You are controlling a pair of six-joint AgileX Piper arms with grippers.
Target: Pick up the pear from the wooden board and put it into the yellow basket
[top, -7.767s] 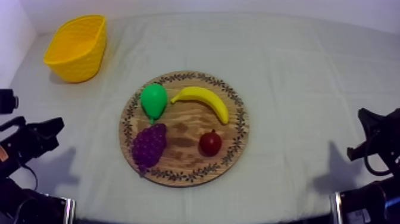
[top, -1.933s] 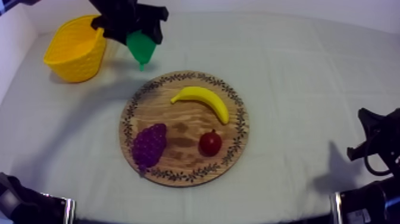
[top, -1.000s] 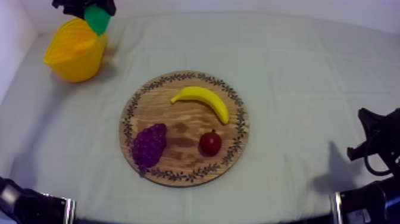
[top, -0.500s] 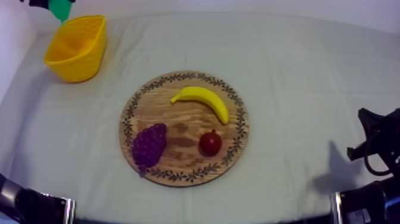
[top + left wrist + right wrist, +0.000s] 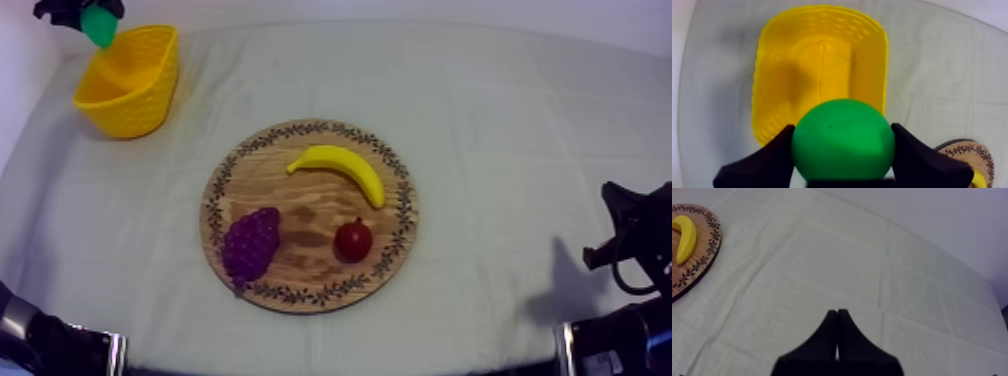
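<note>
The green pear (image 5: 99, 24) hangs in the air at the far left corner, just beyond the yellow basket (image 5: 130, 80). My left gripper (image 5: 82, 14) is shut on the pear. In the left wrist view the pear (image 5: 843, 140) sits between my two black fingers (image 5: 767, 160), above the open yellow basket (image 5: 822, 70). The round wooden board (image 5: 309, 215) lies mid-table with no pear on it. My right gripper (image 5: 836, 323) is shut on nothing, its fingers together as a narrow wedge over bare cloth, and rests low at the right (image 5: 625, 235).
On the board lie a banana (image 5: 342, 169), a bunch of grapes (image 5: 250, 244) and a small red fruit (image 5: 353, 240). The board's rim (image 5: 967, 150) peeks in beside the left fingers. Bare cloth stretches between basket and board.
My left gripper has carried the pear left, up from the board to the far left corner. The right arm is still.
</note>
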